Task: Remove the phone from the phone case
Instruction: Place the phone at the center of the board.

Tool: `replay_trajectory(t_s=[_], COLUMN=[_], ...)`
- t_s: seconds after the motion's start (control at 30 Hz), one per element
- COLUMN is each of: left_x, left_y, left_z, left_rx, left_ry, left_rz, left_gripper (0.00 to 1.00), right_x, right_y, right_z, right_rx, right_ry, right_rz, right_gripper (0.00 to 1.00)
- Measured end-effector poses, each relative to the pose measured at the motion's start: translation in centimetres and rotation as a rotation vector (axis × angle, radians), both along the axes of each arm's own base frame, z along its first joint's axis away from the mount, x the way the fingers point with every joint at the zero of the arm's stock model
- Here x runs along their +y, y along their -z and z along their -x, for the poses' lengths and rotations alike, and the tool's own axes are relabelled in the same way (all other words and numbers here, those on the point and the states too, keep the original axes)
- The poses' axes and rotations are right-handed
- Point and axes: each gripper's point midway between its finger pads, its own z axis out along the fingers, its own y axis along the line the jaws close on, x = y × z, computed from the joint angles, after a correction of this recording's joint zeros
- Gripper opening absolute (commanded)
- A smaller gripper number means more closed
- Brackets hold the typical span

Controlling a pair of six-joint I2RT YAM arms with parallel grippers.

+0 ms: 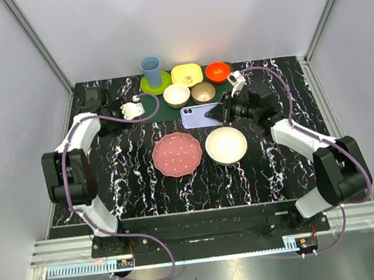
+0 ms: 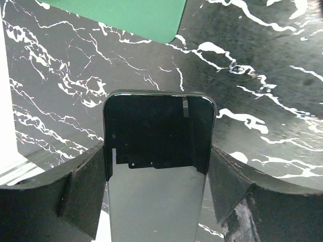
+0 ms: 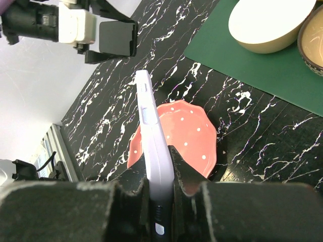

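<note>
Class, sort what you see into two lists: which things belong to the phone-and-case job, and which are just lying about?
Part of the job: phone, gripped by the left tool; phone case, pinched in the right tool.

Just lying about: pink plate, white dish, blue cup, yellow dish, orange bowl, green mat.

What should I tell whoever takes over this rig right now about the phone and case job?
Left gripper: shut on the phone, which is bare, with no case rim around it.
Right gripper: shut on the phone case, held edge-on near the pink plate.
Done: phone and case are apart, one in each gripper.
Left: probably only setting both down.
</note>
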Motion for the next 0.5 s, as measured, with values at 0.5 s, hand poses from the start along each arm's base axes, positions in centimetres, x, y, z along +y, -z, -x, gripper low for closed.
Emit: replay_trajectory(t_s=[0.5], left_x=[4.8], left_y=[4.7], left_z=[-4.7], left_rx=[0.089], left_ry=[0.055], left_rz=[-0.103], left_gripper=[0.00], right_x=[0.0], right_y=[-0.1], right_z=[0.0], right_rx=[-0.002], right_ry=[0.000], right_rz=[-0.002], right_gripper=[0.00])
